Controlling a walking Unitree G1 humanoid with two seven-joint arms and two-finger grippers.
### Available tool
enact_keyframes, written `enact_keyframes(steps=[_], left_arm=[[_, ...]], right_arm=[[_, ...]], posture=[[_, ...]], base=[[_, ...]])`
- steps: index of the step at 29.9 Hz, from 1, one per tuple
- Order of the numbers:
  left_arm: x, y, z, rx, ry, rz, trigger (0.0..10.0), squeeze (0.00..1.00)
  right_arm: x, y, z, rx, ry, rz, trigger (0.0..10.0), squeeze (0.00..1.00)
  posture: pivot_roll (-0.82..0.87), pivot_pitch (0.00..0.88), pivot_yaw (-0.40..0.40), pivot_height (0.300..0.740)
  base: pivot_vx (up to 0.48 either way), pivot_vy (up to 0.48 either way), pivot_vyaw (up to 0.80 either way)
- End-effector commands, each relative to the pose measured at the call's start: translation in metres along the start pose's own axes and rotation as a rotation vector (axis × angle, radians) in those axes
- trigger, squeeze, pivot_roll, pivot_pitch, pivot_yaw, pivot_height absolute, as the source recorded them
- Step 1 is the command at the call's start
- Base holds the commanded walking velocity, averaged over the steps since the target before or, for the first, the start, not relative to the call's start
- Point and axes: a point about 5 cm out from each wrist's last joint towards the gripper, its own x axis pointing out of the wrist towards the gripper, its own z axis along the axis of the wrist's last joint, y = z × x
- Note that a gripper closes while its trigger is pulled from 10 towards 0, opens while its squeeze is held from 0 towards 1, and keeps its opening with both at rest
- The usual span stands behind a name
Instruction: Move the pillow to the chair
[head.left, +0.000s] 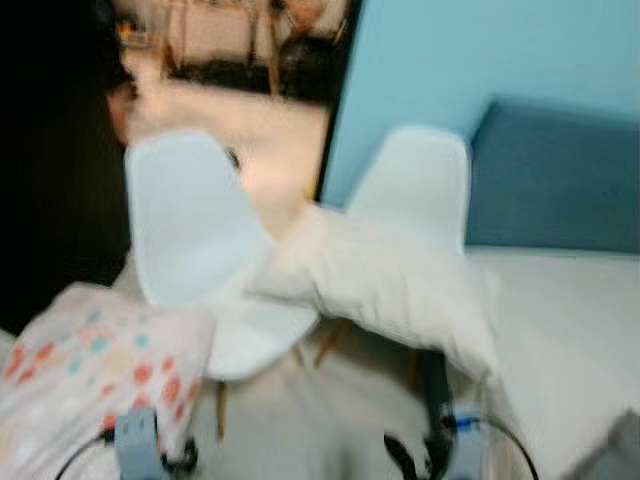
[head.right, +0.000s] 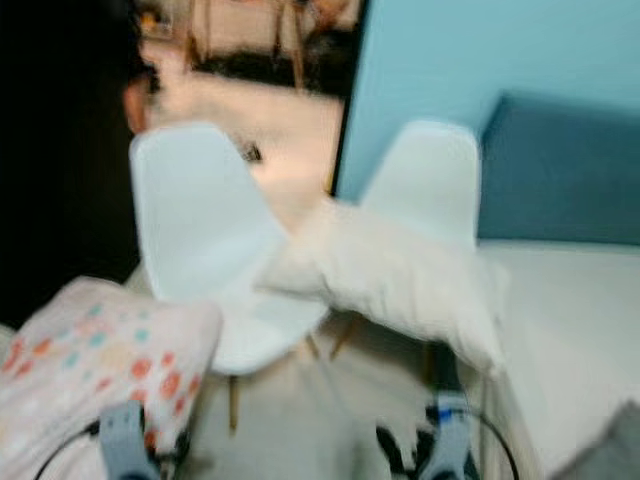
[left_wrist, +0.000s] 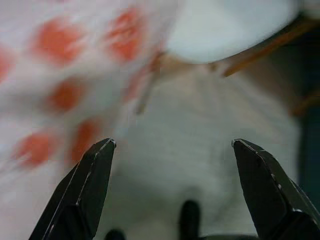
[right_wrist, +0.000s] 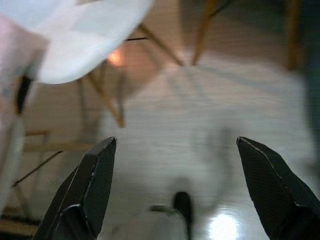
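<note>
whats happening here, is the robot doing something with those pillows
Nothing is being held right now. A plain white pillow lies across two white chairs, the left chair and the right chair, beside a bed. A polka-dot pillow sits low on the robot's left. The left hand is open beside the dotted pillow, and the right hand is open over the floor. The head views are blurred.
</note>
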Motion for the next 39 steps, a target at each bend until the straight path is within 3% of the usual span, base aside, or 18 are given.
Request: enact_keyframes(steps=[1, 6, 9, 12, 14, 16, 18, 19, 20, 21, 22, 23, 24, 25, 26, 27, 31, 39], left_arm=[[-0.003, 0.005, -0.014, 0.005, 0.046, 0.012, 10.0, 0.00], [0.001, 0.006, -0.020, 0.012, 0.083, 0.007, 10.0, 0.00], [0.003, 0.006, -0.019, 0.018, 0.074, 0.000, 10.0, 0.00], [0.005, 0.017, -0.007, 0.018, 0.036, 0.009, 10.0, 0.00], [0.007, 0.026, 0.003, 0.017, -0.002, 0.017, 10.0, 0.00], [0.010, 0.031, 0.029, 0.048, -0.140, 0.002, 10.0, 0.00], [0.010, 0.031, 0.029, 0.048, -0.140, 0.002, 10.0, 0.00], [0.010, 0.026, 0.041, 0.057, -0.219, -0.017, 10.0, 0.00], [0.010, 0.026, 0.041, 0.057, -0.219, -0.017, 10.0, 0.00], [0.005, 0.015, 0.066, 0.076, -0.338, -0.053, 10.0, 0.00], [0.005, 0.015, 0.066, 0.076, -0.338, -0.053, 10.0, 0.00], [-0.003, 0.003, 0.086, 0.085, -0.426, -0.085, 10.0, 0.00], [-0.003, 0.003, 0.086, 0.085, -0.426, -0.085, 10.0, 0.00], [-0.016, -0.015, 0.108, 0.096, -0.514, -0.126, 10.0, 0.00], [-0.016, -0.015, 0.108, 0.096, -0.514, -0.126, 10.0, 0.00], [-0.020, -0.023, 0.113, 0.102, -0.536, -0.153, 10.0, 0.00], [-0.026, -0.036, 0.119, 0.118, -0.561, -0.199, 10.0, 0.00], [-0.027, -0.038, 0.118, 0.132, -0.553, -0.224, 10.0, 0.00]], right_arm=[[-0.006, -0.005, -0.008, 0.020, 0.006, -0.013, 10.0, 0.00], [-0.021, -0.025, -0.015, 0.036, 0.025, -0.043, 10.0, 0.00], [-0.024, -0.029, -0.015, 0.034, 0.019, -0.045, 10.0, 0.00], [-0.024, -0.031, -0.015, 0.037, 0.031, -0.060, 10.0, 0.00], [-0.024, -0.033, -0.016, 0.037, 0.043, -0.084, 10.0, 0.00], [-0.024, -0.041, -0.009, 0.027, 0.026, -0.137, 10.0, 0.00], [-0.024, -0.041, -0.009, 0.027, 0.026, -0.137, 10.0, 0.00], [-0.020, -0.043, 0.000, 0.030, -0.006, -0.142, 10.0, 0.00], [-0.020, -0.043, 0.000, 0.030, -0.006, -0.142, 10.0, 0.00], [-0.014, -0.045, 0.016, 0.028, -0.065, -0.137, 10.0, 0.00], [-0.014, -0.045, 0.016, 0.028, -0.065, -0.137, 10.0, 0.00], [0.011, -0.033, 0.052, 0.005, -0.145, -0.100, 10.0, 0.00], [0.011, -0.033, 0.052, 0.005, -0.145, -0.100, 10.0, 0.00], [0.044, -0.006, 0.107, -0.037, -0.240, -0.042, 10.0, 0.00], [0.044, -0.006, 0.107, -0.037, -0.240, -0.042, 10.0, 0.00], [0.055, 0.010, 0.130, -0.058, -0.275, -0.015, 10.0, 0.00], [0.064, 0.027, 0.148, -0.075, -0.308, 0.019, 10.0, 0.00], [0.065, 0.038, 0.143, -0.093, -0.335, 0.044, 10.0, 0.00]], posture=[[-0.02, 0.000, -0.130, 0.740], [-0.02, 0.000, -0.126, 0.740], [-0.02, 0.000, -0.126, 0.740], [-0.02, 0.000, -0.127, 0.740], [-0.01, 0.000, -0.126, 0.740], [-0.01, 0.000, -0.118, 0.740], [-0.01, 0.000, -0.118, 0.740], [-0.02, 0.000, -0.116, 0.740], [-0.02, 0.000, -0.116, 0.740], [-0.03, 0.000, -0.113, 0.740], [-0.03, 0.000, -0.113, 0.740], [-0.03, 0.000, -0.112, 0.740], [-0.03, 0.000, -0.112, 0.740], [-0.03, 0.000, -0.113, 0.740], [-0.03, 0.000, -0.113, 0.740], [-0.02, 0.000, -0.115, 0.740], [-0.02, 0.000, -0.117, 0.740], [-0.02, 0.000, -0.119, 0.740]], base=[[0.000, 0.000, -0.80], [0.000, 0.000, -0.80], [0.000, 0.000, -0.80], [0.000, 0.000, -0.80], [0.000, 0.000, -0.80], [0.000, 0.000, -0.80], [0.000, 0.000, -0.80], [0.000, 0.000, -0.80], [0.000, 0.000, -0.80], [0.000, 0.000, -0.80], [0.000, 0.000, -0.80], [0.000, 0.000, -0.80], [0.000, 0.000, -0.80], [0.000, 0.000, -0.80], [0.000, 0.000, -0.80], [0.000, 0.000, -0.80], [0.000, 0.000, -0.80], [0.000, 0.000, -0.75]])
